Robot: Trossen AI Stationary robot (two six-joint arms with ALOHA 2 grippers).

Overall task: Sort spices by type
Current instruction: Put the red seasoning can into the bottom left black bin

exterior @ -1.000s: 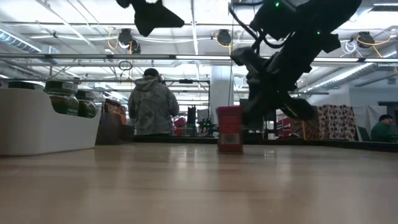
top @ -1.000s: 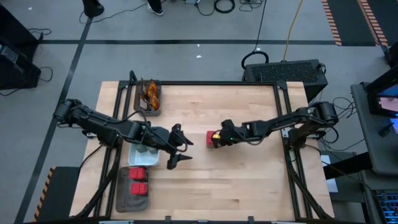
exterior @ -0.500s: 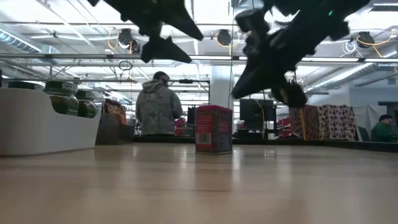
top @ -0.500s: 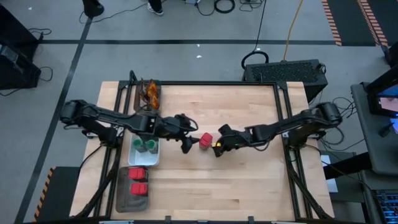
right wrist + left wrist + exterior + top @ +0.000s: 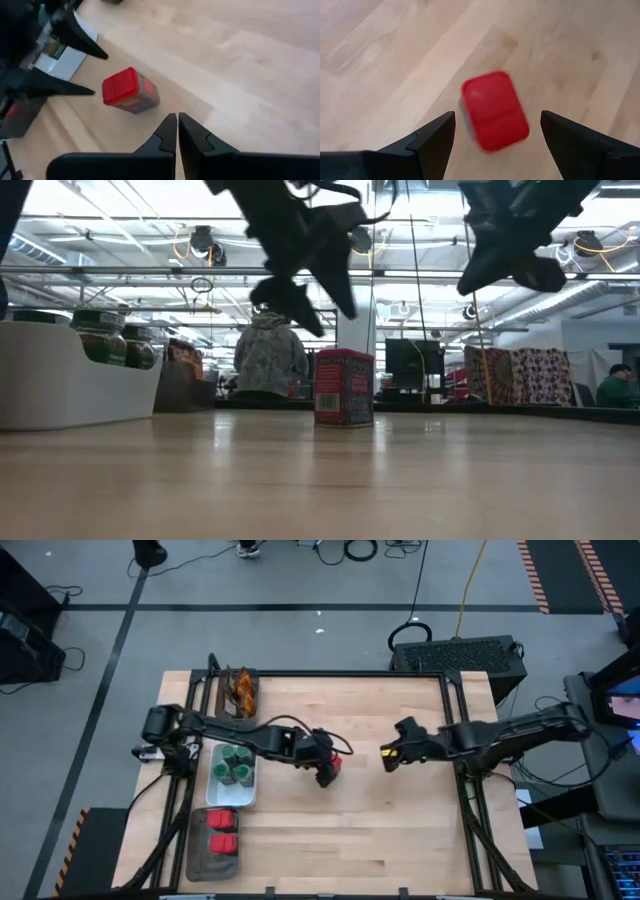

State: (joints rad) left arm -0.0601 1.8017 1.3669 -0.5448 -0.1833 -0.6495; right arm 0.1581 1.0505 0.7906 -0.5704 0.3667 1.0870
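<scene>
1. A red boxy packet (image 5: 336,759) stands upright on the bare tabletop (image 5: 400,830), roughly in the middle, its red lid facing up.
2. The left gripper (image 5: 328,766) hangs directly over that packet with its jaws spread wide. In the left wrist view the packet (image 5: 494,110) sits between the two dark fingers (image 5: 436,135), with a clear gap on each side, so nothing is grasped.
3. From table height the packet (image 5: 343,387) rests flat on the wood and the left gripper (image 5: 312,298) hangs just above it, not touching.
4. The right gripper (image 5: 388,757) is off to the packet's right, well apart from it, jaws clenched together and empty. Its own camera shows the closed fingers (image 5: 170,131) with the packet (image 5: 129,91) farther off.
5. Along the left edge of the tabletop sit three trays: the far one holds brown-orange sachets (image 5: 241,690), the white middle tray (image 5: 246,798) holds jars with green lids (image 5: 232,766), and the grey near tray (image 5: 196,860) holds two more red packets (image 5: 223,831).
6. A person (image 5: 270,356) in a grey patterned jacket stands in the room beyond the table.
</scene>
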